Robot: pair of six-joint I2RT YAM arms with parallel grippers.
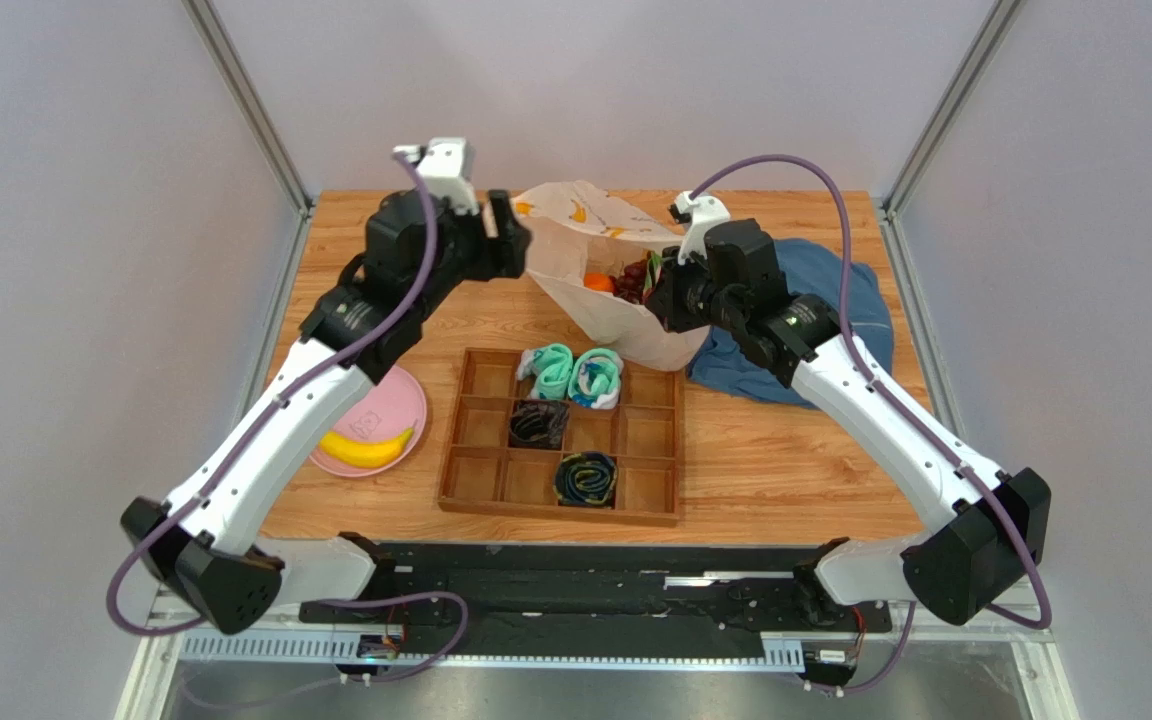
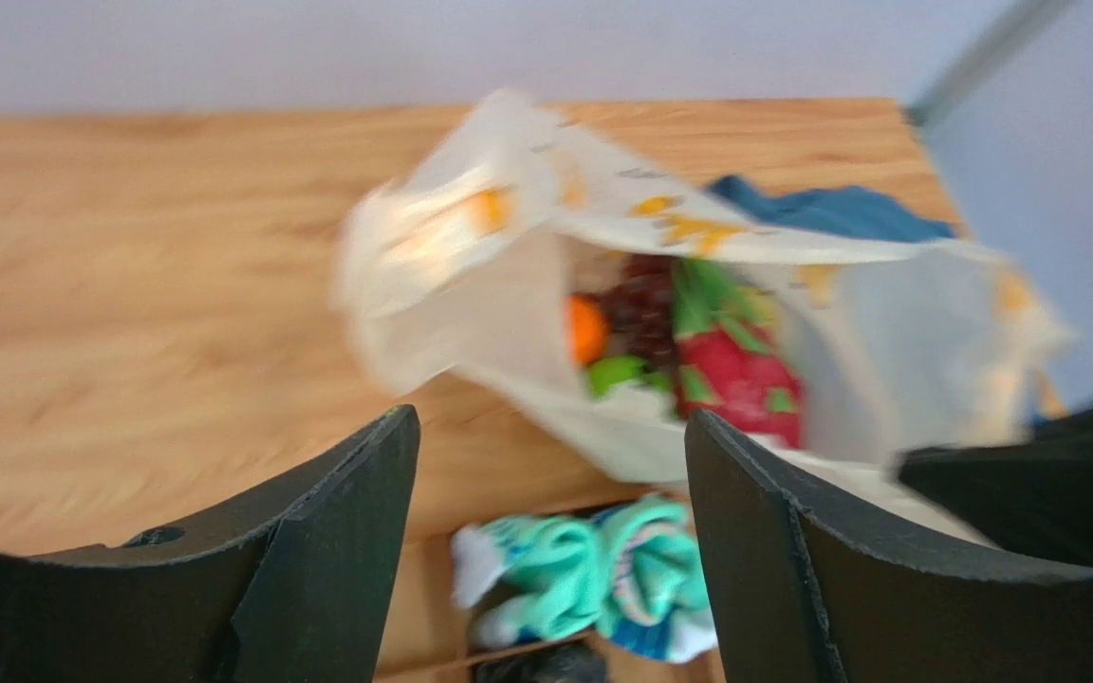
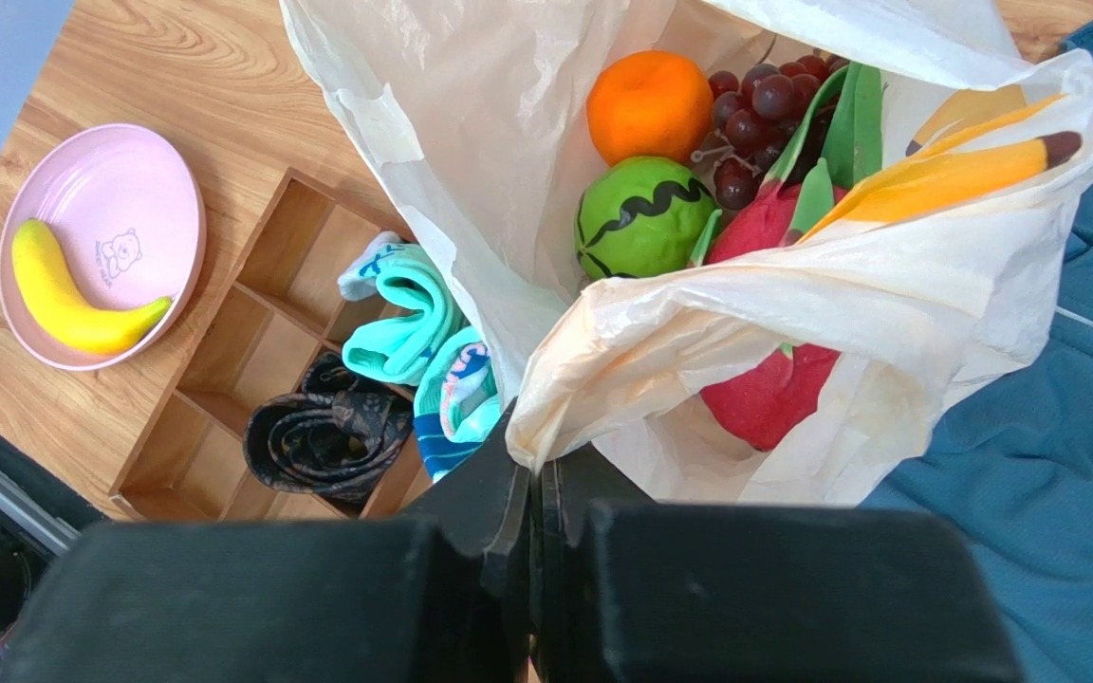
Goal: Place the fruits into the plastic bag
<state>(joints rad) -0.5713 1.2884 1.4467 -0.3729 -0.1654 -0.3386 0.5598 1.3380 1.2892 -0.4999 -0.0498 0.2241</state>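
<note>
Surface: a wooden table (image 1: 778,450) between pale grey walls. All positions below are referenced to the plastic bag (image 1: 582,285), which stands at the far middle of the table.
Right gripper (image 3: 535,470): clenched on the bag's near rim, with the film pinched between the jaws and the mouth held up.
Left gripper (image 2: 552,470): fingers spread wide, grasping nothing. It hovers just beside the bag's left rim, and no contact is visible.
Inside the bag: orange (image 3: 648,104), striped melon (image 3: 642,216), grapes (image 3: 759,121) and dragon fruit (image 3: 766,399), packed touching one another. No lemon is visible.
Outside the bag: banana (image 3: 75,292), lying on a pink plate (image 3: 153,185), well apart to the bag's near left.
Other items: a wooden tray (image 1: 642,450) holding rolled socks (image 3: 410,320) sits just in front of the bag. A blue garment (image 1: 838,300) touches the bag's right side.
Progress: judged nearly complete, with the banana the only fruit seen outside.
Handling, banana: probably light, rigid and smooth. Grasp it across the mid-body, with the fingers straddling the curve. The plate's low rim should not obstruct a grasp from above.
Handling, bag: thin, limp, slippery film. The mouth is likely to collapse if the rim is released, so hold it at the rim or handle and avoid tugging.
</note>
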